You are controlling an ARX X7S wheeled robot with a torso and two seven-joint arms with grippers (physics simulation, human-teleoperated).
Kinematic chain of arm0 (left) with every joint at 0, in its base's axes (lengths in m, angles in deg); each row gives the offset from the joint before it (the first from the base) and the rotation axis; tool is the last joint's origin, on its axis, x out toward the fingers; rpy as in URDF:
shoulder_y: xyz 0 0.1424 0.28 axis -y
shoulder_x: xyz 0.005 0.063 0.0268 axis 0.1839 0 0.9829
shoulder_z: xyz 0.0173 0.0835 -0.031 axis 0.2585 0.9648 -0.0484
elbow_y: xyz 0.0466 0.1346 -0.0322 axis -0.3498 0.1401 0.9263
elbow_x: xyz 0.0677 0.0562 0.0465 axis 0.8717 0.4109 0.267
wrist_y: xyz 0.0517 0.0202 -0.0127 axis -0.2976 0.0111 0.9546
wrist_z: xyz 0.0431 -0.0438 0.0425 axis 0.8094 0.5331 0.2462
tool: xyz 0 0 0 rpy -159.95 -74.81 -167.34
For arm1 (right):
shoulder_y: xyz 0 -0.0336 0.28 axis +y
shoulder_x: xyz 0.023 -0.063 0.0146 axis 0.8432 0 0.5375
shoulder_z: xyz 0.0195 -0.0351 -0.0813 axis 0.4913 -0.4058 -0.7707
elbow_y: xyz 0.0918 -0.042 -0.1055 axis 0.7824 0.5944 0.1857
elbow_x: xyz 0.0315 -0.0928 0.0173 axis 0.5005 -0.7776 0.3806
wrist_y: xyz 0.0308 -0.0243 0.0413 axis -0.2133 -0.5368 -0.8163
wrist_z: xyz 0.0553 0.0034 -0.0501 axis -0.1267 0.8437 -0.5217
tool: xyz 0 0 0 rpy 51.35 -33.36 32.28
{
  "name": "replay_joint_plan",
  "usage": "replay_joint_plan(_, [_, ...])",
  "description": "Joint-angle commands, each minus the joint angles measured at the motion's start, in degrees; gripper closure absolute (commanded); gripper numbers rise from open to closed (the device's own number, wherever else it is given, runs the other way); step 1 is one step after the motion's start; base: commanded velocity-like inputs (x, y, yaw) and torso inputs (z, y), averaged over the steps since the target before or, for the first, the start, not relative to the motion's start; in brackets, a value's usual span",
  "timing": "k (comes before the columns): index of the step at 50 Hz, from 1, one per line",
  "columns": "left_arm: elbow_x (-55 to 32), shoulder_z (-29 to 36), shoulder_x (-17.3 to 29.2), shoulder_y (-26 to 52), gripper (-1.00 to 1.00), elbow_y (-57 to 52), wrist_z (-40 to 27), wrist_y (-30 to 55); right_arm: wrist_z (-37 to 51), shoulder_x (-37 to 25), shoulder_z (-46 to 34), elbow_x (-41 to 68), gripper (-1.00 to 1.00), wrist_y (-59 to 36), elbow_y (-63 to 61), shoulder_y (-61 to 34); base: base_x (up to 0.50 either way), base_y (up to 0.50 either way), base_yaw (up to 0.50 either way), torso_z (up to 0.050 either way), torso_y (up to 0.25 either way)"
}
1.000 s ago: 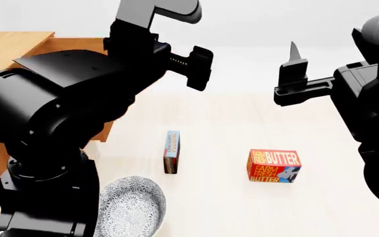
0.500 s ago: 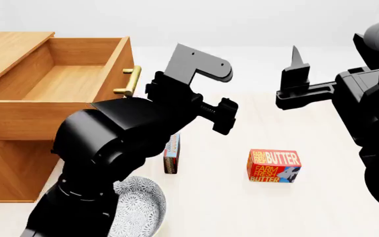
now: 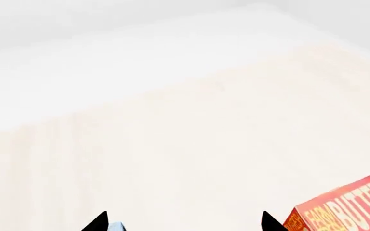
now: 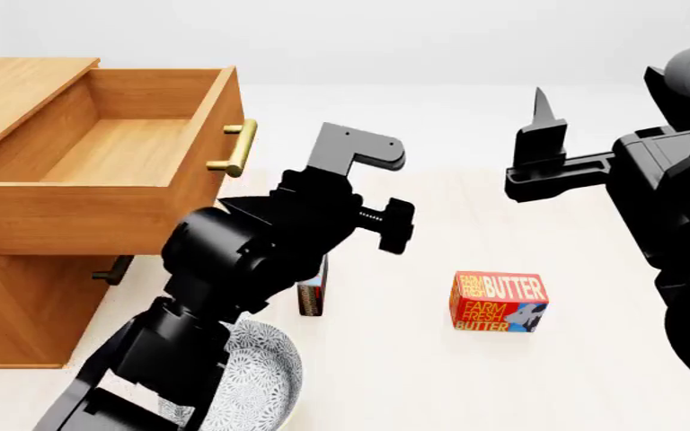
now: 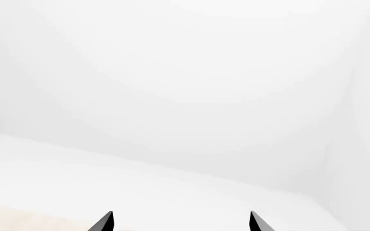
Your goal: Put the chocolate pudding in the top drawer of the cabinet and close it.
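The chocolate pudding [image 4: 312, 294], a thin light blue and red-brown box, stands on edge on the pale floor, its top hidden behind my left arm [image 4: 285, 238]. In the left wrist view my left gripper [image 3: 183, 222] is open, and a light blue corner of the pudding [image 3: 116, 227] shows just inside one fingertip. The cabinet [image 4: 15, 269] stands at the left with its top drawer [image 4: 129, 144] pulled out and empty, brass handle [image 4: 234, 148] facing right. My right gripper [image 4: 543, 126] hangs high at the right, open [image 5: 180, 222] and holding nothing.
A red-orange Farm Fresh Butter box [image 4: 499, 303] lies right of the pudding and also shows in the left wrist view [image 3: 346, 209]. A patterned bowl [image 4: 259, 377] sits near my base. The lower drawer's handle [image 4: 112, 269] peeks out under the open drawer.
My left arm has swung down from in front of the drawer toward the pudding, uncovering the open top drawer. The right arm has barely moved.
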Motion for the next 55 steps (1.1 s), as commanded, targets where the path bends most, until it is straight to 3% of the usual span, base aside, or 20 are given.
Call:
replay_joint_plan(1, [-3.83, 2.82, -0.01, 1.94, -1.00, 9.41, -3.95, -4.27, 0.22, -0.29, 0.05, 0.35, -1.00, 0.22, -0.05, 0.07, 0.00, 0.00, 0.00, 0.000, 0.000])
replay_joint_plan(33, [-8.09, 3.70, 0.45, 4.98, -1.00, 25.53, -8.97, -15.76, 0.51, -0.55, -0.70, 0.26, -1.00, 0.79, -0.04, 0.12, 0.00, 0.00, 0.00, 0.000, 0.000])
replay_joint_plan(44, [-6.33, 7.27, 1.14, 4.36, -1.00, 24.71, -9.67, -18.10, 0.45, -0.19, -1.48, -0.10, -1.00, 0.88, 0.16, -0.26, 0.00, 0.00, 0.00, 0.000, 0.000])
replay_joint_plan(55, [-9.67, 6.04, 2.49, 3.14, -1.00, 21.21, -7.03, -18.51, 0.27, -0.42, -1.50, -0.32, -1.00, 1.41, 0.12, 0.25, 0.00, 0.00, 0.00, 0.000, 0.000])
